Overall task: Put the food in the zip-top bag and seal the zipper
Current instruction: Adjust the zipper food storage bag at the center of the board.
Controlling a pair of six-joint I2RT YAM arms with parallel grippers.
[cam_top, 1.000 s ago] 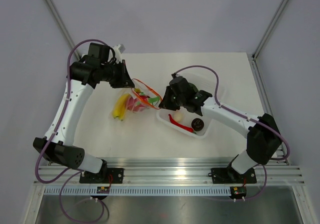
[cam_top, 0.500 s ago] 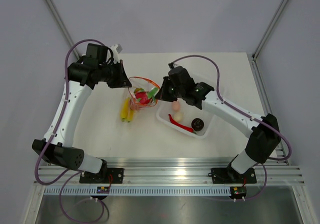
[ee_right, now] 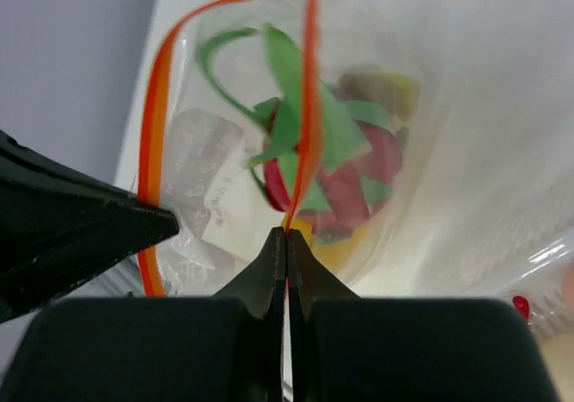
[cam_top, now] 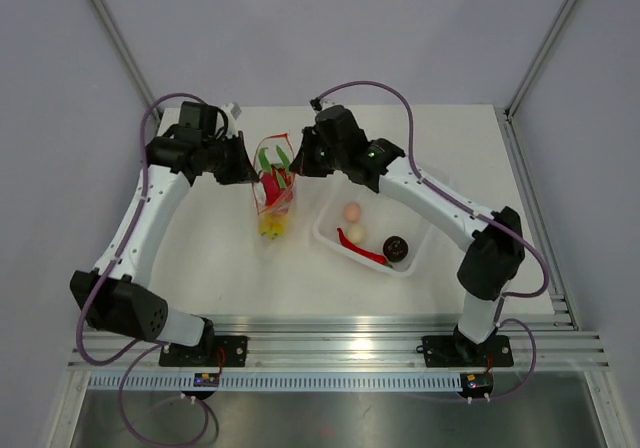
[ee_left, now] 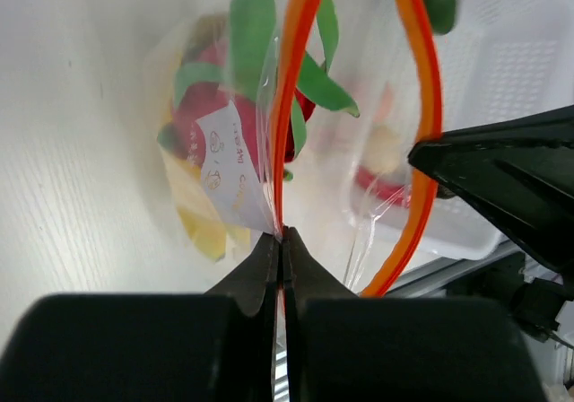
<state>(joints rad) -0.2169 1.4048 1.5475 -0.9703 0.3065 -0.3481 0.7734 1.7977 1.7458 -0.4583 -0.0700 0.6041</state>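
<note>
The clear zip-top bag hangs upright between my two grippers, its mouth held open. My left gripper is shut on one side of the orange-red zipper strip. My right gripper is shut on the other side of the strip. Inside the bag lie the pink-red dragon fruit with green leaves and the yellow banana at the bottom. The long red chilli, a dark round fruit and two small pale pieces lie in the tray.
A rigid clear rectangular tray stands on the white table right of the bag, under my right forearm. Frame posts rise at the back corners.
My right gripper raised its side of the hanging bag and moved toward the back. The banana and dragon fruit slid down inside it.
</note>
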